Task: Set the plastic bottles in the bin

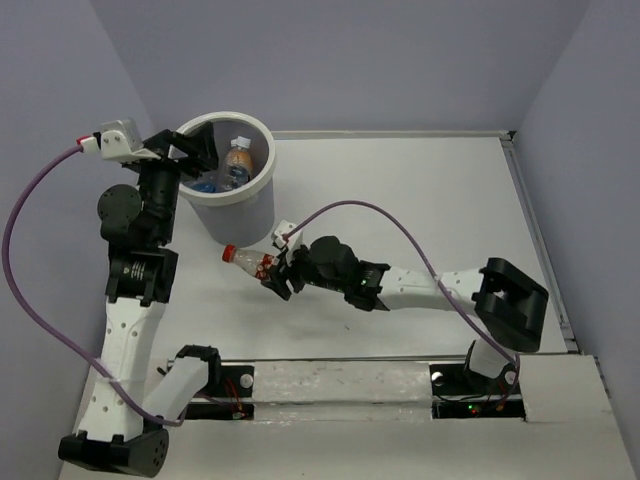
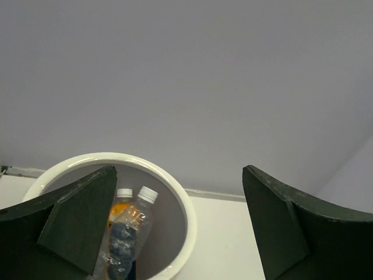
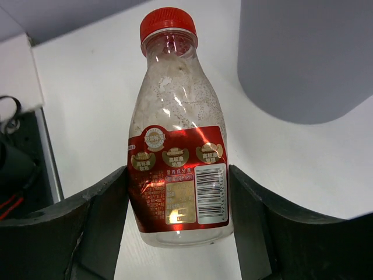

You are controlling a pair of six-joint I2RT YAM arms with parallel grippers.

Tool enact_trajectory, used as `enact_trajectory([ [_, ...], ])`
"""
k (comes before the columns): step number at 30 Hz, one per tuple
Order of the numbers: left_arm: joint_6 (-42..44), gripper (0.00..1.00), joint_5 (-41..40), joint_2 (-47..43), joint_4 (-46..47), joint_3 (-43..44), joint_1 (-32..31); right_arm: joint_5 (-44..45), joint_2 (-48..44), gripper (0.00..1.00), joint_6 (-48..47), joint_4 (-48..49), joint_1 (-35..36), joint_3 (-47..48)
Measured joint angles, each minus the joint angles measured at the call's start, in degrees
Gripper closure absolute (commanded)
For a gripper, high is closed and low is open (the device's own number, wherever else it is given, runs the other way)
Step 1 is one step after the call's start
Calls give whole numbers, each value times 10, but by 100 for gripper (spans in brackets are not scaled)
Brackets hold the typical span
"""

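Well, the right end effector [image 1: 272,272] is clenched on the red-labelled bottle [image 3: 178,146], one finger pressed against each side of the label. The bottle's red cap points straight out ahead of it. The bin [image 1: 232,197] stands near, ahead and off to one side of that end effector, its grey-white wall filling a corner of the wrist view. The left end effector [image 2: 179,192] hangs released, jaws spread wide with nothing between them, right over the bin's rim. Below and ahead of it, an orange bottle [image 2: 119,205] and a clear bottle with blue label [image 2: 129,230] already lie inside. To my eye the main worry is crowding. If the right arm swings the bottle up to the opening while the left one hovers there, the two could knock together, or the cap could clip the thick rim and the bottle could drop outside. The hold also sits low on the body, with the long neck sticking out in front, so the slick label might let the bottle twist or slide between the fingers during a quick lift. The bottle is clear of the worktop [image 1: 420,210], not resting on it. Its base is in full sight near the bottom of the wrist view. The left fingers hide much of the bin's inside, so how many bottles lie in there is unclear.
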Motion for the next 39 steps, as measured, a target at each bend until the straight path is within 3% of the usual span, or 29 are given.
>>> enact_trajectory([
  [5,-45,1,63,-102,-51,-39,0,31,-104,65,6,-31,6,5],
  [10,-89,1,110,-184,-82,-61,0,75,-90,66,-19,-81,5,118],
  [18,-94,1,113,-230,-132,-29,-18,112,78,66,-57,-110,-26,380],
  [30,-63,1,48,-242,-178,-32,-78,133,356,64,-36,-138,-68,723],
  [31,-61,1,44,-242,-181,-32,-81,139,373,61,-30,-136,-67,742],
  [34,-55,1,36,-242,-182,-32,-85,160,387,31,-11,-123,-66,744],
  [39,-49,1,29,-241,-186,-32,-88,189,381,9,9,-68,-66,689],
])
